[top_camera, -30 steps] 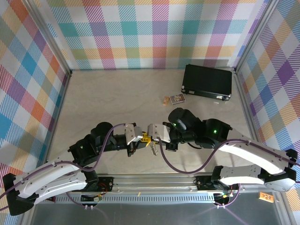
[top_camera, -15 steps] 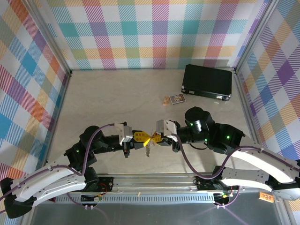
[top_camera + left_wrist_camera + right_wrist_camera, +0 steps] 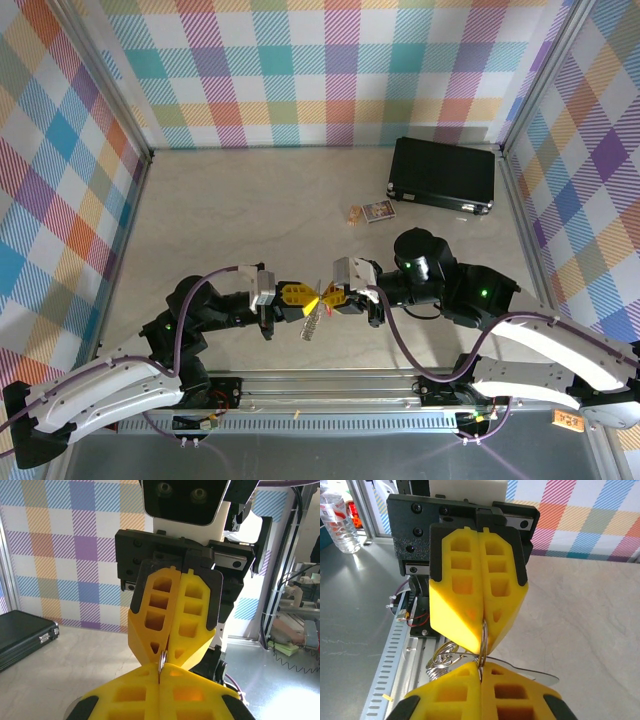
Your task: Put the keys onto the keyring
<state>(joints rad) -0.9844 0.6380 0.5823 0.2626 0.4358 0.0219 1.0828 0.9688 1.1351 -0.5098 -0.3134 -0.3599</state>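
Observation:
My left gripper (image 3: 311,298) and right gripper (image 3: 327,297) meet tip to tip above the table's near edge, both shut. Between their yellow fingertips (image 3: 470,630) sits a thin silver ring of the keyring (image 3: 483,641), its edge running into both seams. The left wrist view has the same ring edge (image 3: 162,659) between my left gripper (image 3: 160,674) and the right gripper (image 3: 169,652). Coiled silver loops (image 3: 441,659) hang from the ring. A flat grey blade, apparently the key (image 3: 535,674), juts out sideways; a small red bit shows beside the fingertips from above. From above, this metal (image 3: 312,323) dangles under the fingertips.
A black case (image 3: 443,172) lies at the back right, with a small printed card (image 3: 378,211) in front of it. An aluminium rail (image 3: 330,385) runs along the near edge under the grippers. Plaid walls close in three sides.
Both arms have drawn their wrists back and apart while the fingertips stayed joined on the ring. The dangling metal has shifted slightly left.

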